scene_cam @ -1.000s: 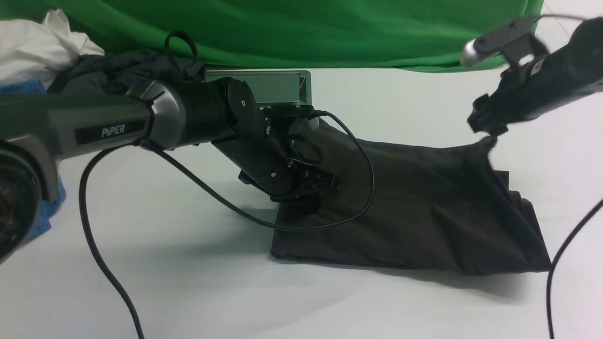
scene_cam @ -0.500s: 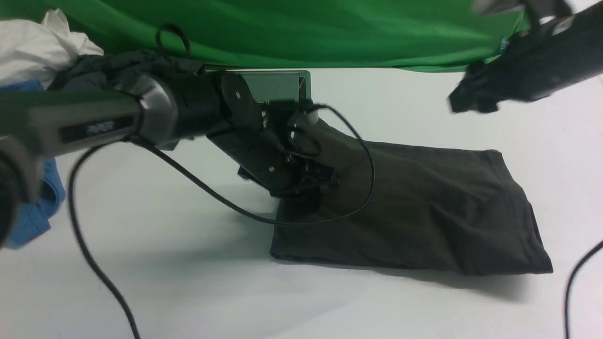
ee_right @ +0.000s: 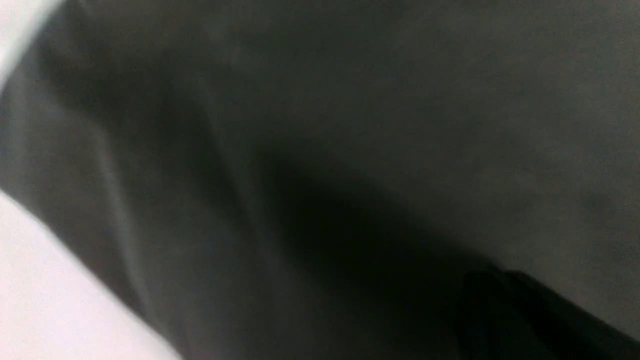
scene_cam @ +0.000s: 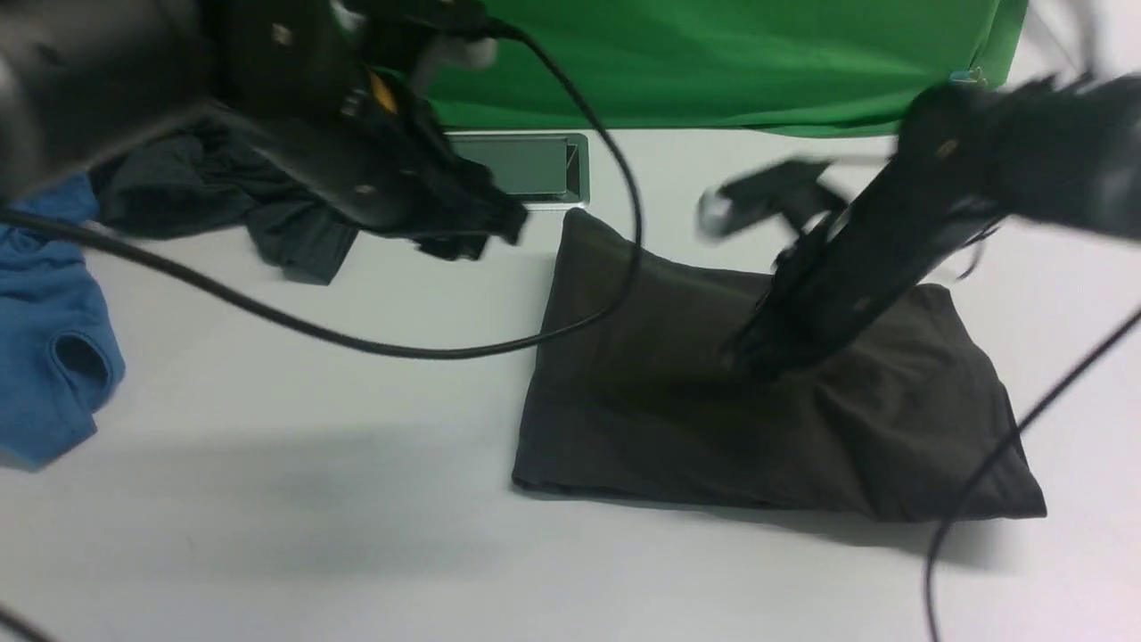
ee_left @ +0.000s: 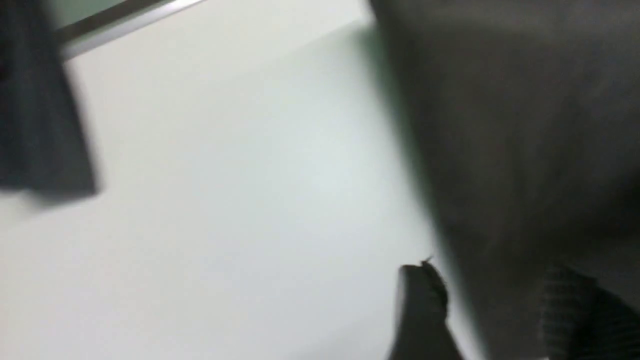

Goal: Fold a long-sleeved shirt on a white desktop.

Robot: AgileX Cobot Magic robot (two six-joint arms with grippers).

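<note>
The shirt [scene_cam: 775, 419] was seen folded into a compact dark block on the desktop [scene_cam: 357, 535], right of centre in the front view, with its far left corner lying just in front of the silver-framed hatch [scene_cam: 526, 168]. The right gripper [scene_cam: 744, 357] was pressed tip-down on the middle of the shirt, its jaws brought together; whether any cloth was pinched between them could not be told, since the right wrist view was filled by blurred dark fabric [ee_right: 350, 125]. The left gripper [scene_cam: 499, 227] was held above the desktop, left of the shirt and apart from it. In the left wrist view two fingertips [ee_left: 420, 295] were shown standing apart with nothing between them, over the shirt's edge [ee_left: 525, 150] and the bare desktop [ee_left: 225, 200]. A dark teal-grey garment [scene_cam: 205, 192] and a blue garment [scene_cam: 45, 321] were lying at the far left of the desktop, well apart from the shirt. A green backdrop [scene_cam: 713, 62] was hung behind the desktop.
</note>
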